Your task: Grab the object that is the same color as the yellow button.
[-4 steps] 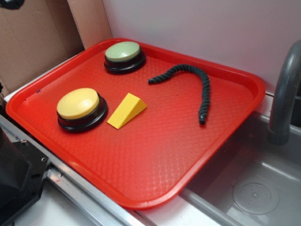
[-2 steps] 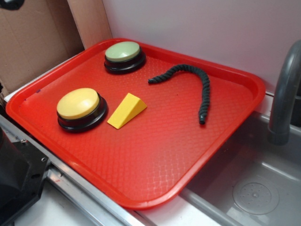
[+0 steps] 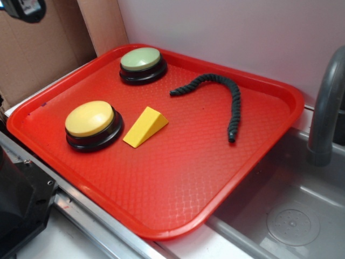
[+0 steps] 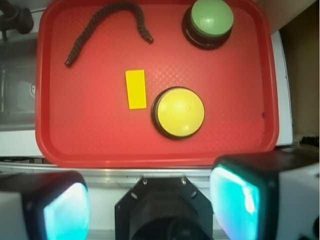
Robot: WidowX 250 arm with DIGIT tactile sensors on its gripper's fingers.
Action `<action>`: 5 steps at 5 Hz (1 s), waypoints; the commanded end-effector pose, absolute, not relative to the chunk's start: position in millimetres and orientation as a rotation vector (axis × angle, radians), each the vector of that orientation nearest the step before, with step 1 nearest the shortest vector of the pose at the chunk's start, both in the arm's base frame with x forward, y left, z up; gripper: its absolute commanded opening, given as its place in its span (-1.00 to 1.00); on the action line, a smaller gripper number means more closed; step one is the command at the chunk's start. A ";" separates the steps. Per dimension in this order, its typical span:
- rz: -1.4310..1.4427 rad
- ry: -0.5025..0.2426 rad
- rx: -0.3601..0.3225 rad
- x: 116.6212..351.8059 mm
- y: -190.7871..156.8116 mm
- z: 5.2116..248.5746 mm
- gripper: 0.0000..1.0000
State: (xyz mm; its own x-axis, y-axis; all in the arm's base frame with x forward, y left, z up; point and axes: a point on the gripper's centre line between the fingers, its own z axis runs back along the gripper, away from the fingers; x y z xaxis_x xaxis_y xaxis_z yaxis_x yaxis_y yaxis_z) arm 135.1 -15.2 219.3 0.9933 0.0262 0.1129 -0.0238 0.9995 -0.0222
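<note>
The fingers fill the bottom corners of the wrist view as two broad pads with pale blue faces, set wide apart and holding nothing, the black base of the robot seen between them. In the exterior view only a dark corner of the gripper shows at the top left, high over the cardboard backing and off the tray's rim.

Ahead of the fingers lies the red textured plastic tray, its raised rim running all the way round. The small solid yellow wedge sits near the middle of the tray, just beside the round yellow-domed button on a black base, with a narrow strip of red showing between them. In the wrist view the wedge reads as a narrow rectangle whose long axis runs toward and away from the fingers. In the exterior view its thick, tall end points toward the back of the tray and its thin edge toward the front rim.

On the side of the wedge away from the yellow button the tray is bare red right out to the rim, and so is the stretch toward the near rim. Farther back a dark twisted rope curves well apart from the wedge. A pale-green-topped button on a black base stands near the back rim. Beyond the tray's edge a grey sink basin drops away, with a grey faucet rising beside it.
</note>
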 end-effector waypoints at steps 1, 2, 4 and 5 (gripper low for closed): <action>0.095 -0.216 -0.013 167.7 -25.9 195.9 1.00; 0.099 -0.224 -0.019 183.3 -29.1 174.3 1.00; 0.148 -0.187 0.015 215.5 -29.3 124.1 1.00; 0.152 -0.160 0.062 230.3 -27.7 95.4 1.00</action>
